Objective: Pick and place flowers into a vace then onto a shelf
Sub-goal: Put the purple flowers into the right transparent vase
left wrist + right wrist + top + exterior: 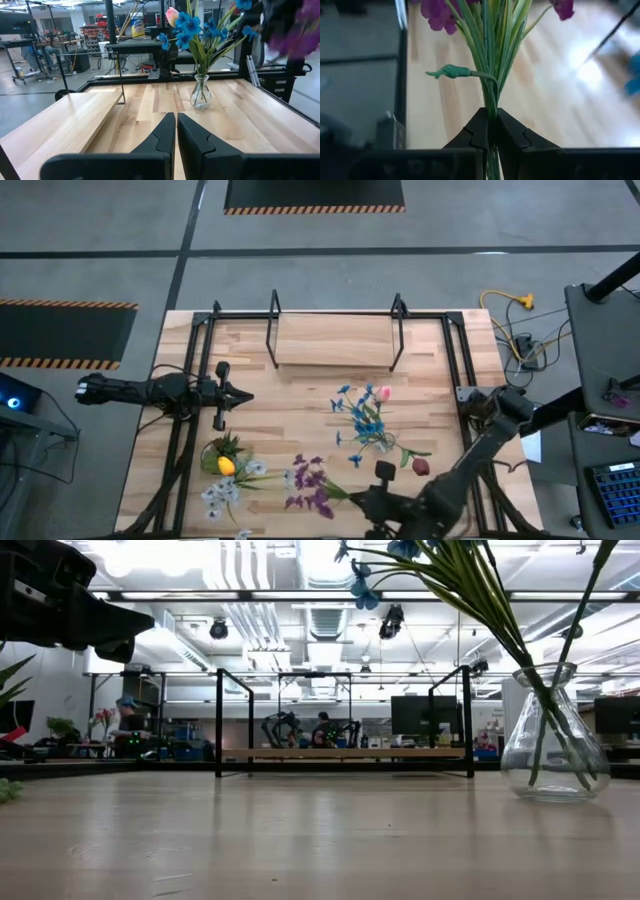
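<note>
The bench [300,405] carried the shelf [335,340] along its far edge. The left arm waited over the left side, its left claw [176,131] pressed together and holding nothing. The right claw [490,131] sat at the near edge, right of centre, pinching the green stems of the purple flowers [312,485]. The vase [553,730] stood right of centre and held the blue flowers [362,420] with a pink bud. White flowers [222,495] and a yellow flower [227,465] lay near the near-left corner. A dark red flower [420,466] leaned out of the vase toward the near right.
</note>
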Controlling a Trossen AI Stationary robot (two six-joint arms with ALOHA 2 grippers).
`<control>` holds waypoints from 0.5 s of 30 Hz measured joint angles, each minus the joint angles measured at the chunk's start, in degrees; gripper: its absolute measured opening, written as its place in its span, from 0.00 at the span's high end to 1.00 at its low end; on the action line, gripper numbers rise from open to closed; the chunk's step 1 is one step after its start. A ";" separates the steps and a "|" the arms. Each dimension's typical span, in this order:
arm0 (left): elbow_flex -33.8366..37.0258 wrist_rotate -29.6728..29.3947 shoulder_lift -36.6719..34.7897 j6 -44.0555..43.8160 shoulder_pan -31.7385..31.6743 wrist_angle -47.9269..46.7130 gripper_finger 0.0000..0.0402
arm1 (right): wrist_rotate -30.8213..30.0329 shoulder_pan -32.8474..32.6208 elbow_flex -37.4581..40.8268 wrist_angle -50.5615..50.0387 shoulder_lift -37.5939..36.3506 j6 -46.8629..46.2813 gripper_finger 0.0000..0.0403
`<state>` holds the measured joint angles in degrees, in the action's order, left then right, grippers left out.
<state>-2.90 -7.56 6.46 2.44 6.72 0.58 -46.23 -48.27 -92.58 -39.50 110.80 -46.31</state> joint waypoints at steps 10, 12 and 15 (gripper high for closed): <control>0.00 -0.01 0.00 0.00 -0.01 0.00 1.00 | -10.98 -3.76 0.07 12.34 -3.00 16.69 0.97; 0.00 -0.01 0.00 0.00 0.00 0.02 1.00 | -13.09 -4.03 0.09 16.40 -3.01 22.05 0.97; 0.00 -0.01 0.00 0.00 0.00 0.02 1.00 | -17.46 -4.39 0.09 20.74 -2.99 30.32 0.97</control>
<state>-2.90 -7.57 6.46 2.44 6.72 0.60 -63.69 -52.66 -92.49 -18.76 107.81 -15.99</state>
